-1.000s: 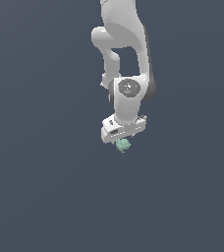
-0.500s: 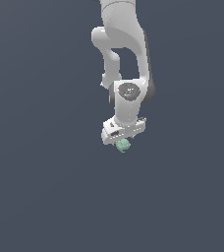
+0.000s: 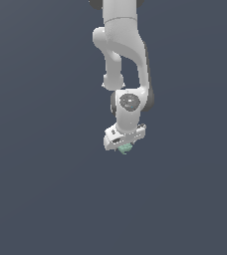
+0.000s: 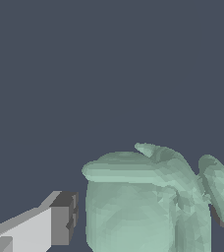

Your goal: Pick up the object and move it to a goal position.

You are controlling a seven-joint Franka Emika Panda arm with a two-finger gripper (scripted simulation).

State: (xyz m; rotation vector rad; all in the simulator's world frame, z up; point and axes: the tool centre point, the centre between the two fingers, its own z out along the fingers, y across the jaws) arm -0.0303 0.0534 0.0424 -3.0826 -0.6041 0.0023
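Note:
The object (image 3: 125, 149) is a small pale mint-green lumpy blob that shows just below the white hand in the exterior view. My gripper (image 3: 124, 145) is lowered over it, fingers pointing down. In the wrist view the object (image 4: 148, 202) fills the space between the fingers of my gripper (image 4: 144, 221). One grey-tipped finger (image 4: 62, 219) stands a small gap away from the blob's side. The other finger (image 4: 222, 222) is mostly hidden behind a lobe of the blob. The gripper is open around the object.
A plain dark grey-blue surface (image 3: 46, 189) extends all around, with nothing else on it. The white arm (image 3: 123, 55) comes down from the upper edge of the exterior view.
The arm has come down, bringing the hand lower over the object. The object has stayed where it was.

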